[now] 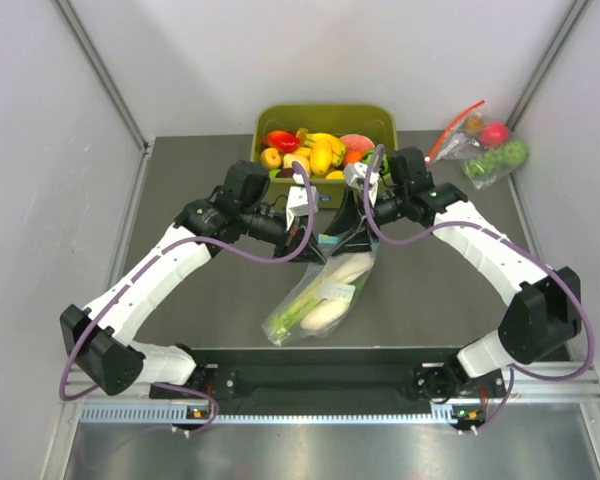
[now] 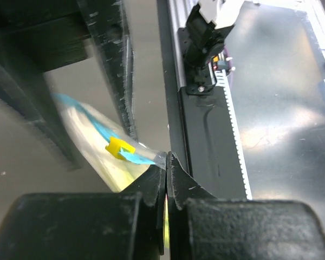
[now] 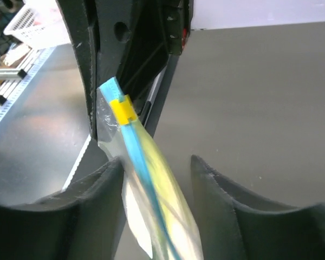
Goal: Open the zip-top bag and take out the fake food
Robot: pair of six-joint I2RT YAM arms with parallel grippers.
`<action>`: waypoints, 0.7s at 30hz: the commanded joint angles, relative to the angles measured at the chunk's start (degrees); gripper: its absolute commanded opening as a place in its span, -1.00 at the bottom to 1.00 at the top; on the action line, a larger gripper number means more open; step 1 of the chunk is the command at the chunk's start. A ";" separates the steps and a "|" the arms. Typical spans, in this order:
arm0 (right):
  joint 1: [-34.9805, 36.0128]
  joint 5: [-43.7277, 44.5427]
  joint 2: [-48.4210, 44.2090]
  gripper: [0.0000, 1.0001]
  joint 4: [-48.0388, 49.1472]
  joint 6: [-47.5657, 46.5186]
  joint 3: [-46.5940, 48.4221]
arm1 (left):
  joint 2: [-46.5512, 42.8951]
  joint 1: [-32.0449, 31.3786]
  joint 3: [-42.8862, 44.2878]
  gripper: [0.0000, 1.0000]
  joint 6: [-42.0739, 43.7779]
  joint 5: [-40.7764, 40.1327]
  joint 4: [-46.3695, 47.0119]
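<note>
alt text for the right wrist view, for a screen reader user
A clear, crinkly zip-top bag with a blue zip strip and a small yellow slider runs up between the open black fingers of the right gripper. At its upper end the black left gripper holds it, above a grey table.

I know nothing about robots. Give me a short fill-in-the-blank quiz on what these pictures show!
1. The small clip on the blue zip strip of the clear plastic zip-top bag is ___.
2. The gripper pinched shut on that bag's edge belongs to the ___ arm.
3. The colourful toy fruits lie in a rectangular plastic bin coloured ___.
4. The second clear bag, at the far right, has a ___ zip strip.

Missing words: yellow; left; green; red.
</note>
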 commanded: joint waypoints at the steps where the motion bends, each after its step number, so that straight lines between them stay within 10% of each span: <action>1: 1.08 -6.08 2.01 -0.19 -10.51 -11.62 3.80 | -1.52 0.11 -1.18 -1.00 1.58 -0.99 3.50; 7: 1.34 -7.66 4.64 -0.97 -36.43 -34.38 7.05 | -3.36 0.10 -4.44 -0.97 0.26 -13.83 8.07; 13: 1.08 -11.36 9.92 -0.99 -56.41 -53.13 12.51 | -5.82 0.37 -6.98 0.10 -2.28 -20.09 13.95; 21: 0.99 -11.28 11.51 -1.00 -56.32 -53.31 11.98 | -5.21 0.81 -9.62 0.17 -7.46 -10.62 20.55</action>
